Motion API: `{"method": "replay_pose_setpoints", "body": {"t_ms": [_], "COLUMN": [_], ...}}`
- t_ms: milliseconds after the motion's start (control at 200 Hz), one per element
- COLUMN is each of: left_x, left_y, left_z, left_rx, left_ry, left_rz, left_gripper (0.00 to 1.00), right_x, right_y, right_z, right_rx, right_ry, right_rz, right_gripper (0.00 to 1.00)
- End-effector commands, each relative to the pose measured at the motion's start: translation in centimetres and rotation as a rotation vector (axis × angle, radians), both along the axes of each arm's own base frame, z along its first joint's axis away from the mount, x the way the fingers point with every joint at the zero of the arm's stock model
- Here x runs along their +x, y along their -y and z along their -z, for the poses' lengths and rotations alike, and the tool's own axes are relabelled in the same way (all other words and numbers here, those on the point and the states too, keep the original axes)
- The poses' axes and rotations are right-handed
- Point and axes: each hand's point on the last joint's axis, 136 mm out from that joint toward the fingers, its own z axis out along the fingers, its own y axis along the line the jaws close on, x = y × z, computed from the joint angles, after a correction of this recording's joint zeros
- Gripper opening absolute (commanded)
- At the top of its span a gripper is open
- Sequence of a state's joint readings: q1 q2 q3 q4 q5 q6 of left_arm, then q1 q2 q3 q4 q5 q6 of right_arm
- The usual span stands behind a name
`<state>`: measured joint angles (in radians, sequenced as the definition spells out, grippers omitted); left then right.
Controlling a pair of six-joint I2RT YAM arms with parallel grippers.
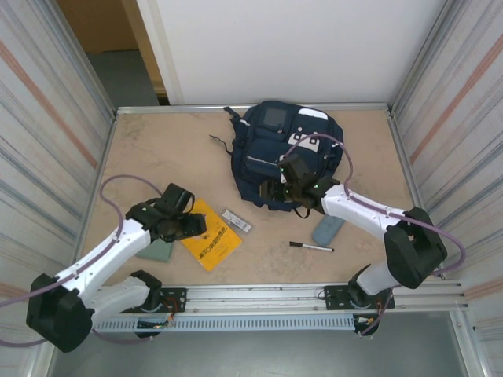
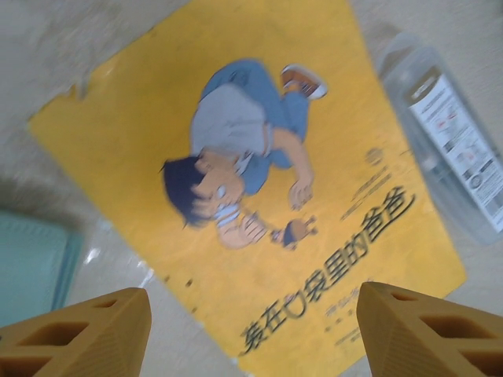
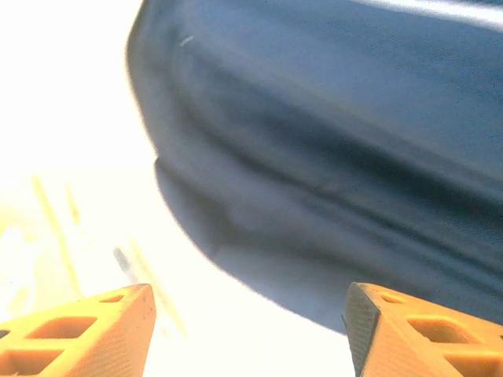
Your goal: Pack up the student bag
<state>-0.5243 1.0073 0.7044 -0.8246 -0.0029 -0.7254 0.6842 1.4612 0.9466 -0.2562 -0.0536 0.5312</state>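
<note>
1. The student bag (image 1: 287, 149) lies flat at the far middle of the table (image 1: 157, 157). Its pockets face up and its long axis runs roughly far to near.
2. The right gripper (image 3: 247, 314) sits at the bag's near edge, jaws wide with nothing between them. Navy fabric lies just ahead of its fingers, so this arm is much the nearer to the bag.
3. The left gripper (image 2: 251, 314) hovers over the yellow book (image 2: 251, 173), jaws wide and empty. The bag lies to its far right, well apart.
4. The book lies diagonal to the table edge, with a clear packet (image 2: 452, 149) just beside it and a teal pad (image 2: 31, 259) on the other side.
5. I cannot tell whether any zip stands open, or whether the right fingers touch the fabric. The right wrist view is washed out on the left.
</note>
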Motion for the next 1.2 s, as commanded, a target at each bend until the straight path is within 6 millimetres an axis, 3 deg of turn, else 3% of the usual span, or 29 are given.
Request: {"method": "replay_pose_setpoints", "body": {"t_ms": [0, 100, 200, 356, 566, 752, 952, 1067, 1193], "left_x": [-3.4, -4.3, -4.3, -2.9, -2.8, -2.9, -2.7, -1.7, -0.4], "left_y": [-2.4, -2.1, -2.1, -1.4, -0.6, -1.5, -1.6, -1.5, -1.6], "left_z": [1.6, 2.9, 3.7, 3.8, 5.5, 6.0, 6.7, 6.4, 6.1], "left_rx": [0.061, 0.025, 0.027, 0.003, -0.065, -0.035, -0.031, 0.01, 0.033], "left_ry": [-0.131, -0.174, -0.2, -0.177, -0.224, -0.199, -0.202, -0.18, -0.139], "left_rz": [-0.106, -0.145, -0.158, -0.16, -0.174, -0.212, -0.211, -0.147, -0.127], "left_gripper": [0.7, 0.71, 0.71, 0.71, 0.71, 0.7, 0.71, 0.69, 0.69], "right_x": [-5.2, -8.3, -9.6, -9.4, -10.5, -9.7, -7.1, -6.3, -5.9], "right_y": [-4.0, -8.1, -10.6, -11.6, -13.0, -12.6, -10.4, -8.7, -8.3], "right_z": [0.6, 1.4, 2.3, 5.3, 6.5, 8.5, 10.1, 10.6, 9.7], "right_rx": [0.084, 0.156, 0.174, 0.114, 0.173, 0.064, -0.186, -0.167, -0.147], "right_ry": [-0.132, -0.267, -0.306, -0.377, -0.477, -0.43, -0.252, -0.257, -0.247], "right_rz": [-0.309, -0.47, -0.534, -0.537, -0.531, -0.462, -0.341, -0.245, -0.249], "right_gripper": [0.62, 0.52, 0.47, 0.43, 0.43, 0.49, 0.51, 0.51, 0.52]}}
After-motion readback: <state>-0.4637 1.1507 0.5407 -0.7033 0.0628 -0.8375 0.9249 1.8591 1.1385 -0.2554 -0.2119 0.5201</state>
